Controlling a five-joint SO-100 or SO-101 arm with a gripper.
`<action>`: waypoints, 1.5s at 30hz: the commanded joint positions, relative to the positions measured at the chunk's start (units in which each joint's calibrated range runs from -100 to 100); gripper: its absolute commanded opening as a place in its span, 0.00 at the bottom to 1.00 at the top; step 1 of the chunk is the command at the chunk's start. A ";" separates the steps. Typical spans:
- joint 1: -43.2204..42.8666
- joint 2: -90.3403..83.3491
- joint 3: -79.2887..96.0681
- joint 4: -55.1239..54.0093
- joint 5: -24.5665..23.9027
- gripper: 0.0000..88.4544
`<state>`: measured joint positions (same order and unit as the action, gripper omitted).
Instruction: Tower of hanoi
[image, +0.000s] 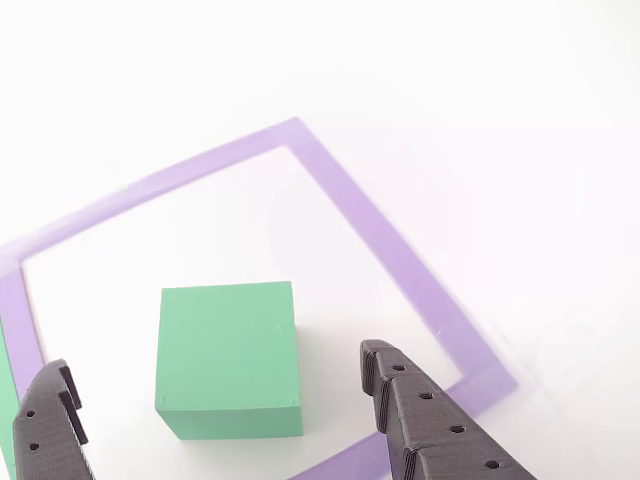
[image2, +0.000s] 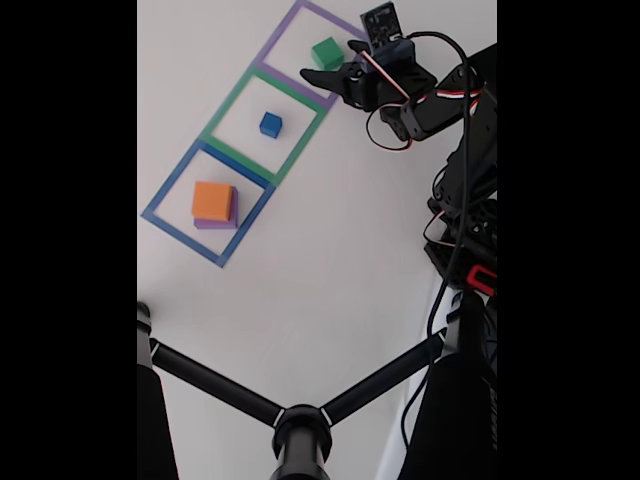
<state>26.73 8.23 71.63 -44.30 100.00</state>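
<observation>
In the other view the green block (image: 230, 355) sits on the white table inside the flat purple outline (image: 390, 250). My gripper (image: 215, 365) is open, its two black fingers (image: 430, 420) standing either side of the block without touching it. In the fixed view my gripper (image2: 340, 66) hovers just right of the green block (image2: 326, 52) at the top. The small blue cube (image2: 270, 124) rests in the green outline. The orange block (image2: 212, 200) lies on top of the purple block (image2: 216, 223) inside the blue outline.
In the fixed view the three taped square outlines run diagonally across the white table (image2: 330, 250). The arm's body and cables (image2: 460, 200) stand at the right. A black stand with spread legs (image2: 300, 425) crosses the bottom.
</observation>
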 joint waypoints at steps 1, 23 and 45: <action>0.02 0.69 -2.45 -1.77 0.00 0.34; -1.71 1.50 -2.54 -2.18 0.00 0.14; -3.72 -21.76 -3.63 24.30 0.00 0.08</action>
<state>24.36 -0.89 70.50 -33.39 99.61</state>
